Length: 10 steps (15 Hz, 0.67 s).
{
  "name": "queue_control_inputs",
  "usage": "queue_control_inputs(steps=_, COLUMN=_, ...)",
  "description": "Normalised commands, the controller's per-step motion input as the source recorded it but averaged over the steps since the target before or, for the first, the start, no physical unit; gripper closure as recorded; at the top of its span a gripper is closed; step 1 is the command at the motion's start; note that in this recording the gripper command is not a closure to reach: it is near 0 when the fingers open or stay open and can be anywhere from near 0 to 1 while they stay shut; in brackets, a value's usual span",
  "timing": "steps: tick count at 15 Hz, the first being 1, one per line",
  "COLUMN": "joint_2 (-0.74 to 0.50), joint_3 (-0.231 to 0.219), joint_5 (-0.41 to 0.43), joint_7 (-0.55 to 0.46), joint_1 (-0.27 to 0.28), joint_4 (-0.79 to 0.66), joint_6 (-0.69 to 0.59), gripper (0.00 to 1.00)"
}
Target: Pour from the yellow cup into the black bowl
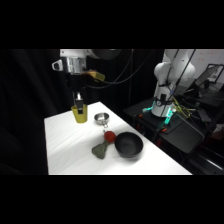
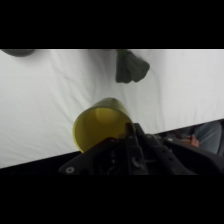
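Small plain yellow cup [image 1: 79, 113] upright, mouth up, near the white surface's [image 1: 65, 145] far-left edge, rim gripped by hand [image 1: 78, 101]. Wide black bowl [image 1: 129, 145] well apart w/ open room between.

yellow cup [image 1: 78, 113]: 1 | black bowl [image 1: 129, 145]: 1 | metal cup [image 1: 101, 118]: 1 | red ball [image 1: 109, 135]: 1 | green cloth [image 1: 101, 150]: 1

My side camera looks across and down on the white table [image 1: 65, 145]; my wrist camera peers close past the gripper [image 2: 131, 131]; both catch the yellow cup [image 1: 79, 113].
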Motion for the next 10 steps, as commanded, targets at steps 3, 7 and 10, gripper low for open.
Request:
queue_control_inputs(steps=3, joint_2=0.25, joint_3=-0.167, joint_5=-0.24, joint_7=0.43, joint_1=0.055, joint_4=0.03, joint_6=0.42, gripper=0.18)
queue_control_inputs(steps=7, joint_2=0.32, joint_3=-0.075, joint_5=0.094, joint_7=0.18, joint_1=-0.01, joint_4=0.13, joint_6=0.26, gripper=0.18)
queue_control_inputs(steps=10, joint_2=0.26, joint_3=-0.016, joint_5=0.228, joint_7=0.08, joint_1=-0.028, joint_4=0.21, joint_6=0.18, gripper=0.18)
